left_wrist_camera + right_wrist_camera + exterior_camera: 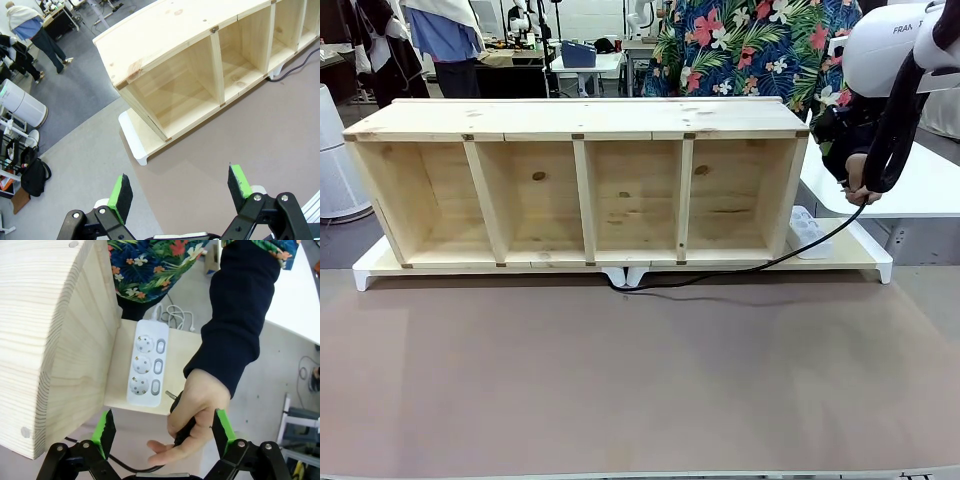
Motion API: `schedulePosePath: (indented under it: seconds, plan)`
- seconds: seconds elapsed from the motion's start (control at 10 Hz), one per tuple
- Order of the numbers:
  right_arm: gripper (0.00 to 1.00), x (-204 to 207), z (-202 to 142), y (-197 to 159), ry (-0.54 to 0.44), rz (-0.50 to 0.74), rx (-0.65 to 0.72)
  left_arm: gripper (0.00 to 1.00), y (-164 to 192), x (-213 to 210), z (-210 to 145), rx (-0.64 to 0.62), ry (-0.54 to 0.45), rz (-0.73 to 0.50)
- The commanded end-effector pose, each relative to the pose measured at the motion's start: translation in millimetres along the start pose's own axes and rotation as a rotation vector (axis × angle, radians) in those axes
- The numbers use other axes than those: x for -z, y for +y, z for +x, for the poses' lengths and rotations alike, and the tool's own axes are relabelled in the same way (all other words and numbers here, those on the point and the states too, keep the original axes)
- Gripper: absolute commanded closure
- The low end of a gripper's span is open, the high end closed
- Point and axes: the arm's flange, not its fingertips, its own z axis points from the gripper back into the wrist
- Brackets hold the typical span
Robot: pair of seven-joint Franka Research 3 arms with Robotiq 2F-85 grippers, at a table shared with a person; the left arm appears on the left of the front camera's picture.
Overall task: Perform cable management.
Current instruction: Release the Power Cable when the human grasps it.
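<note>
Sitting across the middle of the brown table [640, 390] is a big pine shelf unit [585, 185] with four open compartments, parked on a low white platform [865, 255] that sticks out past it at both ends. Over on the right, the robot's right arm [895, 60] hangs above that end of the platform, and a person in a dark sleeve [240, 325] and floral shirt stands behind it.

Next down, the white power strip [146, 364] with three sockets lies on the platform just beside the shelf's end wall. The person's hand [192, 417] is wrapped around the plug [175, 399] of the cable [740, 272], pins pointing toward the strip but not in it. From there the black cord drops to the platform, then trails along the table's front edge of the shelf to about the middle.

Right gripper [162, 432]: jaws spread wide, nothing gripped, the hand and plug sit between the green pads.

Left gripper [180, 192]: also wide open and empty, hovering over bare table near the shelf's left end.
</note>
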Motion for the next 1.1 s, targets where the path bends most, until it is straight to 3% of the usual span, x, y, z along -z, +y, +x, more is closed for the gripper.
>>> schedulePosePath:
  seconds: [0.0, 1.0]
  plan:
    - [0.0, 0.6, -0.7, 0.2, 0.005, 0.01, 0.009, 0.0, 0.0, 1.8, 2.5, -0.016, -0.009, 0.009]
    - [0.0, 0.6, -0.7, 0.2, 0.005, 0.01, 0.009, 0.0, 0.0, 1.8, 2.5, -0.016, -0.009, 0.009]
